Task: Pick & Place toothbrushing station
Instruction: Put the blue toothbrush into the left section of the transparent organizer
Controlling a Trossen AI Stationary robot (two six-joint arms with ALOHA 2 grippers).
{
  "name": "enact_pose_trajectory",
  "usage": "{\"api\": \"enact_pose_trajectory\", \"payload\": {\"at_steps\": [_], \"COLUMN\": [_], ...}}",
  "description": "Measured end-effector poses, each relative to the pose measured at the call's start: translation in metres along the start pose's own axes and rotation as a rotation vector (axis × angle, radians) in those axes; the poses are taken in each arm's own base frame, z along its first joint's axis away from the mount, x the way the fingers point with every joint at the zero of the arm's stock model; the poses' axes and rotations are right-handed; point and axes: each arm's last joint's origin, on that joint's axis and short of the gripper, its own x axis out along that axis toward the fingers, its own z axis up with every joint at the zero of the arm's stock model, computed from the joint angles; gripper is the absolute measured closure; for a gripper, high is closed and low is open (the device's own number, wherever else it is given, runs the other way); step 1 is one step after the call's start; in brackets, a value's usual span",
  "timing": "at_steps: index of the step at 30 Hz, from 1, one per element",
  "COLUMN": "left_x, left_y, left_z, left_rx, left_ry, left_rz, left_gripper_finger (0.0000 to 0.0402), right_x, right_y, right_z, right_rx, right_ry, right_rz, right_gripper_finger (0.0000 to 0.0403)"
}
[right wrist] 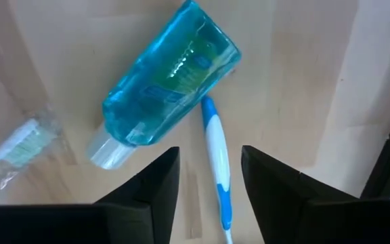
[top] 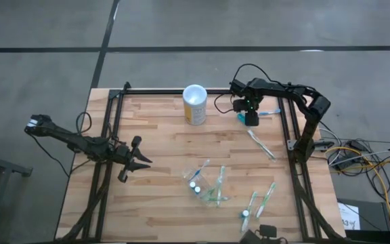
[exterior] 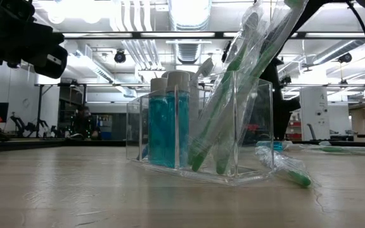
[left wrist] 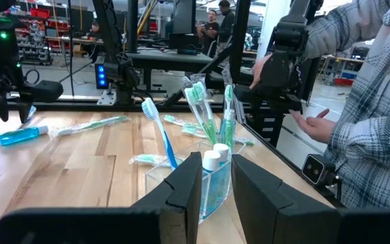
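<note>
The toothbrushing station (top: 206, 184) is a clear plastic holder standing on its flat base near the table's middle. It holds two blue bottles (exterior: 168, 120) and several wrapped toothbrushes (left wrist: 196, 108). My right gripper (top: 251, 120) points down at the far right and is open. Its fingers stand on either side of a blue-and-white toothbrush (right wrist: 215, 156) lying flat on the wood, beside a blue tube (right wrist: 168, 81); they are clear of both. My left gripper (left wrist: 217, 169) waits level at the table's left side, open, facing the station.
A white canister (top: 194, 104) stands at the far edge. Loose wrapped toothbrushes lie right of the station (top: 261, 144) and near the front right (top: 259, 200). Black frame rails (top: 295, 163) run along the table's sides. A person (left wrist: 364, 102) stands beyond the table's front edge.
</note>
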Motion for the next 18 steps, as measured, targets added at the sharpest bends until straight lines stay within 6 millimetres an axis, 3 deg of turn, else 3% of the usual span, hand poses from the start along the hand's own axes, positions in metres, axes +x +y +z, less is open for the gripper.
{"api": "enact_pose_trajectory", "payload": {"at_steps": [18], "left_x": [0.0], "left_y": [0.0], "left_z": [0.0], "left_rx": [0.0], "left_ry": [0.0], "left_rz": [0.0], "left_gripper_finger": [0.0316], "right_x": [0.032], "right_y": [-0.001], "right_z": [-0.015], "right_rx": [0.044], "right_ry": [-0.015], "right_rz": [-0.002], "right_gripper_finger": [0.0252]}}
